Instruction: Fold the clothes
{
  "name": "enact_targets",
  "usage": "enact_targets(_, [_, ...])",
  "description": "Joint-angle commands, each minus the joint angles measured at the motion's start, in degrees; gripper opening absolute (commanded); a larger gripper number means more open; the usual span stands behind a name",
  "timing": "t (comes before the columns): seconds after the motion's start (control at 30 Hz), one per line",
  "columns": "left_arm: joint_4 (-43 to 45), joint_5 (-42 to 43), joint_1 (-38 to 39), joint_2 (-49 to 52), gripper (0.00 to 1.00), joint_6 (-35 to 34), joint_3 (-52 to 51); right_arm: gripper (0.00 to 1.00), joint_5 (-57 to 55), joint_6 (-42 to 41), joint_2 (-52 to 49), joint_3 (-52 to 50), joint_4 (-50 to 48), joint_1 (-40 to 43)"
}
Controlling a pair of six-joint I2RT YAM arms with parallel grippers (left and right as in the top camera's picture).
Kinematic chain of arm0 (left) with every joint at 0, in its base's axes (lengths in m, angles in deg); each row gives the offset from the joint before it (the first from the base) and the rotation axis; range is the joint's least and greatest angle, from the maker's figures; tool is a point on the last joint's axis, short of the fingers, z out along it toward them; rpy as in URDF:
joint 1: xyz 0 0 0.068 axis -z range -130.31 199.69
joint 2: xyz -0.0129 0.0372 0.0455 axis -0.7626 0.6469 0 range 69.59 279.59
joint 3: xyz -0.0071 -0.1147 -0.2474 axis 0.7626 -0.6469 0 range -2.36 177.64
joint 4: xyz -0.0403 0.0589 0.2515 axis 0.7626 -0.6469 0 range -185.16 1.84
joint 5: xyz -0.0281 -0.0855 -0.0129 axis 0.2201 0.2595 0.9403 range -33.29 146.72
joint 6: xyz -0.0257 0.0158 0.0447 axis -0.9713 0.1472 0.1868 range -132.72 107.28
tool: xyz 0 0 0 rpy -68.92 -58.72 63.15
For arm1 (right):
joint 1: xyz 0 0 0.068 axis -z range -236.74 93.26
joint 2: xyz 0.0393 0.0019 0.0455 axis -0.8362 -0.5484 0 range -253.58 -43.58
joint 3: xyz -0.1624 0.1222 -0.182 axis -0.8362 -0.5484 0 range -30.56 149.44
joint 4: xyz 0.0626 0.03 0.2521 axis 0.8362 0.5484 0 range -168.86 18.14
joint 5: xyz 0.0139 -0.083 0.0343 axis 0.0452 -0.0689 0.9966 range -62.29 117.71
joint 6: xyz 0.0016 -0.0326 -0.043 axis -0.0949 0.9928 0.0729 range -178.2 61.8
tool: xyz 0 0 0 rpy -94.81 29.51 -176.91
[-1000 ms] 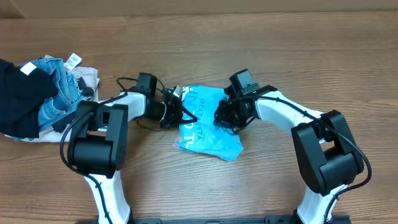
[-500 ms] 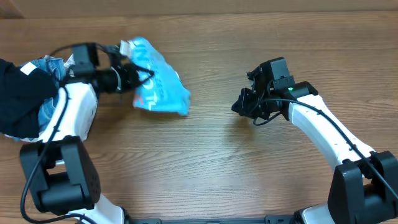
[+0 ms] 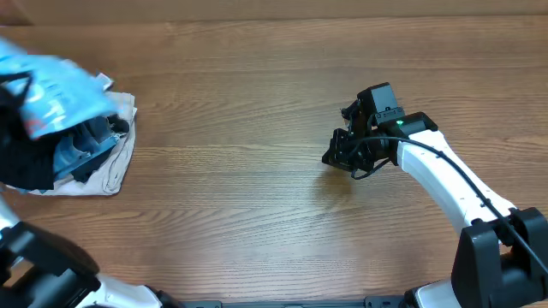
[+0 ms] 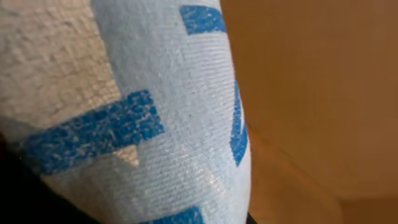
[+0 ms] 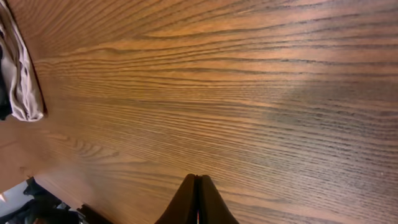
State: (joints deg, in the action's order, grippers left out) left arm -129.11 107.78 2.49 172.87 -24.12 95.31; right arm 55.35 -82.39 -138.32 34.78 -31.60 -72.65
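Note:
The folded light-blue T-shirt hangs blurred at the far left of the overhead view, above a pile of other garments. My left gripper is a dark blur at the frame's left edge, shut on the shirt. In the left wrist view, light-blue cloth with blue lettering fills most of the frame and hides the jaws. My right gripper hovers over bare wood at the centre right. Its fingers are pressed together with nothing between them.
A pile at the left holds a denim piece, a black garment and a beige cloth. The beige cloth also shows at the left edge of the right wrist view. The wooden table spans the frame.
The left arm has swung the blue T-shirt from the table's middle to the far left, above the pile. The right gripper rose, drew back right, and has since hardly moved.

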Motion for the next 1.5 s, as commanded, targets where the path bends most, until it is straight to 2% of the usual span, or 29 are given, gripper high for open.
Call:
enact_targets(0.0, [0.9,3.4,-4.7,2.4,0.04,3.6,1.7,0.04,-0.1,0.2,0.6,0.0,1.1,-0.2])
enact_targets(0.2, [-6.9,0.4,-8.9,8.0,0.04,8.5,1.7,0.04,0.4,0.0,0.6,0.0,2.8,-0.2])
enact_targets(0.23, [-7.9,-0.5,-9.1,8.8,0.07,8.7,1.7,0.04,0.9,0.0,0.6,0.0,2.8,-0.2])
enact_targets(0.27, [-8.7,-0.4,-9.3,9.3,0.22,8.6,1.7,0.04,1.0,0.0,0.6,0.0,2.9,-0.2])
enact_targets(0.3, [-9.4,0.7,-9.5,9.5,0.53,8.4,1.7,0.04,1.0,0.0,0.6,0.0,3.0,-0.2])
enact_targets(0.33, [-10.3,2.1,-9.8,9.5,0.96,8.2,1.7,0.04,1.0,0.0,0.6,0.0,3.1,-0.2])
enact_targets(0.37, [-11.4,3.1,-10.1,9.3,1.0,8.2,1.7,0.04,1.0,0.0,0.6,0.0,3.2,-0.2])
enact_targets(0.6, [-24.0,8.2,-13.4,5.1,1.0,10.8,1.8,0.04,1.0,0.3,0.6,0.0,3.2,-0.2])
enact_targets(0.7, [-27.9,12.4,-14.3,-1.7,1.0,10.8,1.9,0.04,1.0,0.3,0.7,0.0,3.2,-0.2])
enact_targets(0.87, [-35.1,12.0,-14.0,-18.1,1.0,12.3,1.9,0.04,1.2,1.8,1.8,0.0,3.2,-0.2])
enact_targets(0.93, [-36.9,8.3,-12.2,-24.7,1.0,14.2,1.9,0.04,1.1,2.2,2.8,0.0,3.2,-0.2])
enact_targets(1.03, [-37.2,3.5,-7.0,-32.3,1.0,15.1,1.9,0.04,1.1,4.5,5.1,0.8,3.2,-0.2])
enact_targets(1.1, [-38.1,2.8,1.3,-36.7,1.0,20.3,1.9,0.04,0.7,6.5,7.6,2.2,3.7,-0.2])
enact_targets(1.13, [-39.5,2.2,8.0,-38.3,1.0,26.6,1.9,0.04,0.4,7.9,10.3,3.2,3.8,-0.2])
enact_targets(1.23, [-43.4,-5.7,21.8,-40.4,1.0,34.8,1.9,0.05,-1.3,9.7,16.5,5.6,3.8,-0.2])
enact_targets(1.27, [-44.4,-9.5,25.5,-41.1,1.0,35.1,1.9,0.08,-2.4,9.7,18.7,6.4,3.9,-0.2])
enact_targets(1.3, [-45.6,-14.8,29.7,-41.9,1.0,35.0,1.9,0.18,-3.3,9.7,21.5,7.3,3.8,-0.2])
enact_targets(1.33, [-46.6,-21.7,34.1,-43.0,1.0,33.9,1.9,0.33,-3.9,9.7,24.3,8.1,3.7,-0.1])
enact_targets(1.37, [-46.6,-27.1,37.2,-43.9,1.0,29.9,1.9,0.43,-4.3,9.7,27.5,8.7,3.3,-0.2])
enact_targets(1.4, [-46.1,-31.8,39.6,-44.7,1.0,25.9,1.9,0.57,-4.7,9.7,30.2,8.7,2.5,-0.2])
enact_targets(1.43, [-46.0,-37.8,41.7,-45.4,1.0,21.0,1.9,0.82,-5.4,9.7,33.6,8.7,1.8,-0.2])
enact_targets(1.47, [-46.2,-40.3,42.1,-45.6,1.0,19.3,1.9,1.0,-5.9,9.7,35.4,8.7,1.7,-0.2])
